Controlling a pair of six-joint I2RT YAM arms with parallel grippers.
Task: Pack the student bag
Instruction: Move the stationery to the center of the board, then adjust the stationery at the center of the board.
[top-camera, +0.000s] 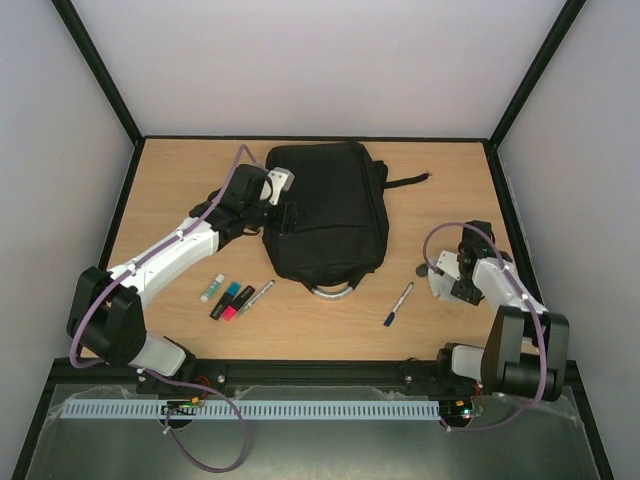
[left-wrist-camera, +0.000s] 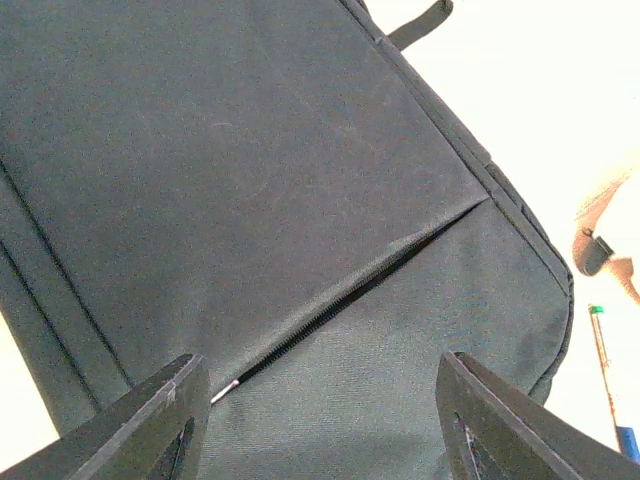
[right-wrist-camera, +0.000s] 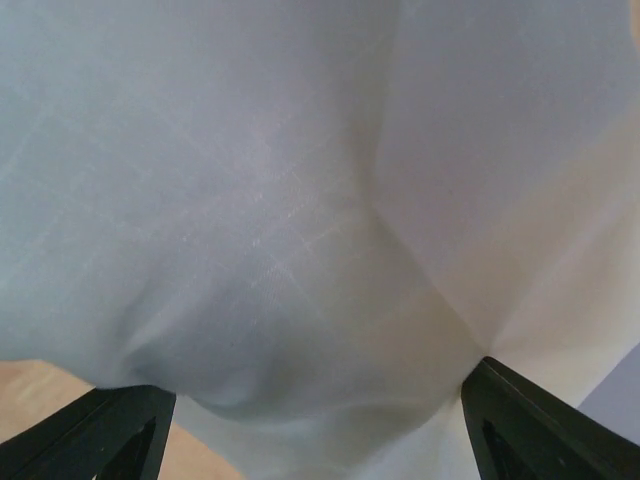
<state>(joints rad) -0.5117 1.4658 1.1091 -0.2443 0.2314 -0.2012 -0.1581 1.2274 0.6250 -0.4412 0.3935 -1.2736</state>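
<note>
With the student bag lying flat mid-table, the left gripper hangs empty, jaws apart, over its front zip while the right gripper, likewise spread and empty, is down over the pale pouch at the table's right side; opening the pocket looks next, which calls for pinching the zip pull

The left arm hides one edge of the student bag.
</note>
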